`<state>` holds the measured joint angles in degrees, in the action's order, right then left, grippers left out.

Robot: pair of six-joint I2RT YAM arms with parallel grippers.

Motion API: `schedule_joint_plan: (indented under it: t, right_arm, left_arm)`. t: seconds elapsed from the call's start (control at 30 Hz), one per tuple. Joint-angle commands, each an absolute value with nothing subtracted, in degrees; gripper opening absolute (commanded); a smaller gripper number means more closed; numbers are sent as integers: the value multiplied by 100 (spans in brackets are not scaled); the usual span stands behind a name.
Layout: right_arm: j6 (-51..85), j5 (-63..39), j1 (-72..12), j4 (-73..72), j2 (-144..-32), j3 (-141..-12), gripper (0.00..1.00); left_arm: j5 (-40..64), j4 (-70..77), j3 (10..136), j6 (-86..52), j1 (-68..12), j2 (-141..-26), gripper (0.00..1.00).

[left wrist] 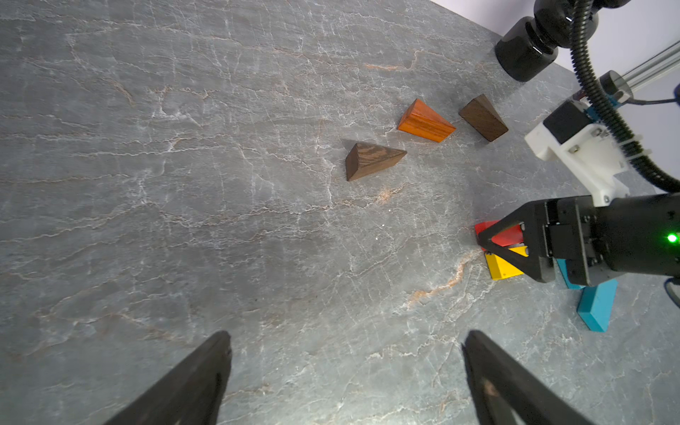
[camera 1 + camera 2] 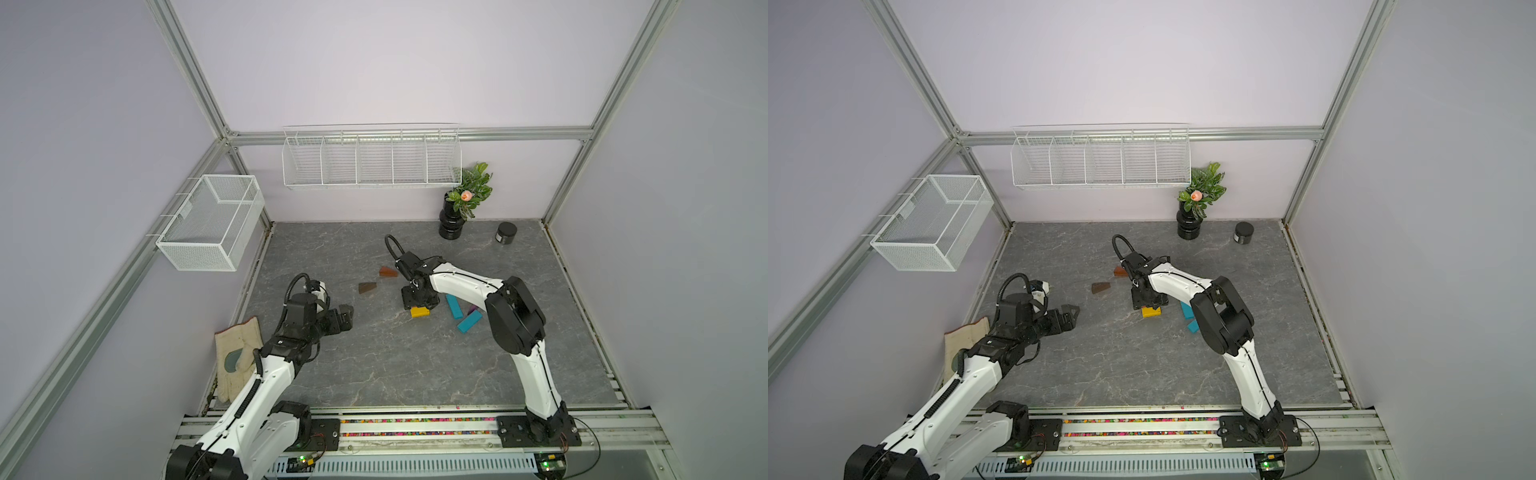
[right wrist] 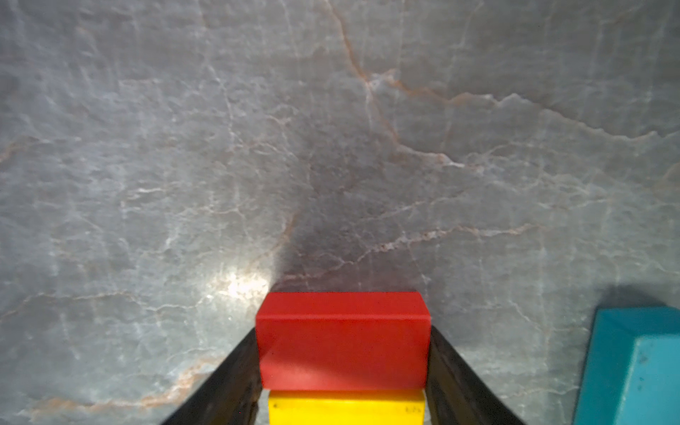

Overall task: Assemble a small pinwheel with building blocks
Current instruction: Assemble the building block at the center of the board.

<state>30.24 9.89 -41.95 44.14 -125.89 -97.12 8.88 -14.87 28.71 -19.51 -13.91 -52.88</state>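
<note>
My right gripper reaches down at the table's middle. Its fingers lie against both ends of the red block, which rests on the table. The yellow block lies flush against the red one, between the same fingers. Left of them lie three wedges: an orange-brown one and two dark brown ones. Two teal bars and a purple wedge lie to the right. My left gripper hovers open and empty at the left.
A black round jar and a black vase with a plant stand at the back right. A glove lies at the table's left edge. White wire baskets hang on the walls.
</note>
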Motion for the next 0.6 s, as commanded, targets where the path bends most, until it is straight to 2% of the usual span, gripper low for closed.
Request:
schedule_joint_plan:
  t: [0.0,0.2,0.43,0.57]
  right_arm:
    - [2953,1112,-4281,4593,-12586,-9642,70]
    - [2936,1147,-4307,4632,-12595,-9622,72]
    - [2944,1155,-4307,4694,-12532,-9695,85]
    - [2953,1143,-4307,4713,-12405,-9688,87]
  left_arm:
    - [889,-1381,2806,-2039,-1423,-5242,99]
    - [892,-1354,2795,-2039,-1424,-5241,100]
    - [884,-1351,2792,-2039,-1424,-5254,100]
    - [888,-1345,2788,-2039,-1424,-5252,100]
